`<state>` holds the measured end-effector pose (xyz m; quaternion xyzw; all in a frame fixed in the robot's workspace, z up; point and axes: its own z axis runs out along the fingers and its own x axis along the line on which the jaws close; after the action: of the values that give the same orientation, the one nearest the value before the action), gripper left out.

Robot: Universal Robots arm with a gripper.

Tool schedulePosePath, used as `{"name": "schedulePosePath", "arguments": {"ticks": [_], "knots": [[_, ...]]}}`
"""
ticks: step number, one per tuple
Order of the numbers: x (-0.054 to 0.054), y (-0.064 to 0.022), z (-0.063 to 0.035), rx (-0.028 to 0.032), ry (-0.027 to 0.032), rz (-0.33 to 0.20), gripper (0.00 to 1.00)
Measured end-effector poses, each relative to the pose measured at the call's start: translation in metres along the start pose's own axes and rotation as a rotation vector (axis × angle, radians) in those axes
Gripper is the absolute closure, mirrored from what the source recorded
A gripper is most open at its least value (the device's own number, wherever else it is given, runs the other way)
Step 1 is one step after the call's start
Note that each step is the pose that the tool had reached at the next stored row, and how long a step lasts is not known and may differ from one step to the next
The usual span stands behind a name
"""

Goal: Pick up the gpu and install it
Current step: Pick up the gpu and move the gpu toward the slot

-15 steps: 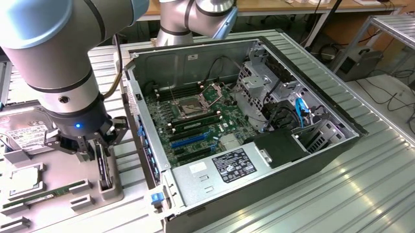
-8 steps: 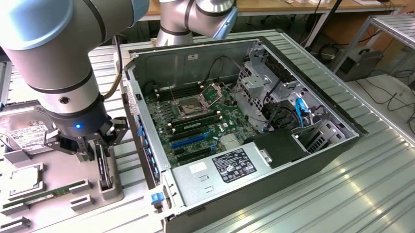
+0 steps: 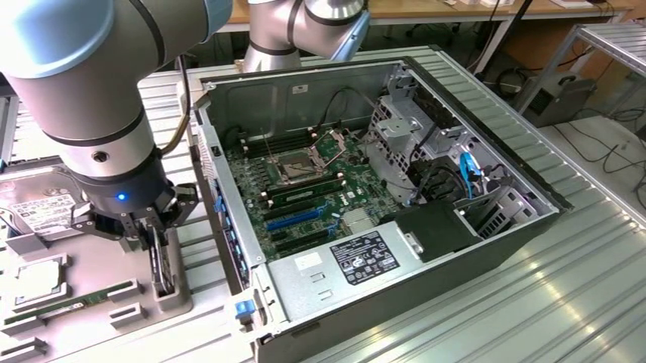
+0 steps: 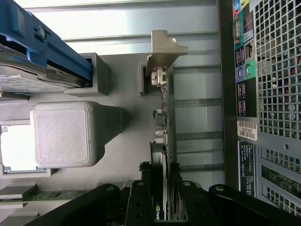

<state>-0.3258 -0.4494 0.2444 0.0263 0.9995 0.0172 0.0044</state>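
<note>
- One gripper [image 4: 161, 200] sat low over the card [image 4: 163, 117], which stood on edge in the gray tray [image 4: 127, 160] just beside the case [image 4: 273, 70], outside its rear panel.
- Jaws straddled the card, partway closed and close on both faces; couldn't tell if they'd clamped yet.
- Risk, imo: the hold seemed nearer the end away from the metal bracket [image 4: 164, 49], not mid-card, so a lift could tip the bracket end down & jam it in the tray's slot.
- Risk 2: a weak pinch on slick faces could let the card slip and drop back crooked.
- Edges: the case's rear wall ran parallel to the card and near it, so little side room that way. The bracket tab stuck out toward the case.
- Room: on the side away from the case, a gray block [image 4: 63, 134] stood well apart from the card; straight up looked free.
</note>
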Motion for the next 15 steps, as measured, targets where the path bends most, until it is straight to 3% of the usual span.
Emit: {"name": "schedulePosePath", "arguments": {"ticks": [7,15], "knots": [[0.0008,0.0,0.0,-0.0007,0.0023,-0.067,0.74],[0.0007,0.0,0.0,-0.0007,0.0025,-0.072,0.74]]}}
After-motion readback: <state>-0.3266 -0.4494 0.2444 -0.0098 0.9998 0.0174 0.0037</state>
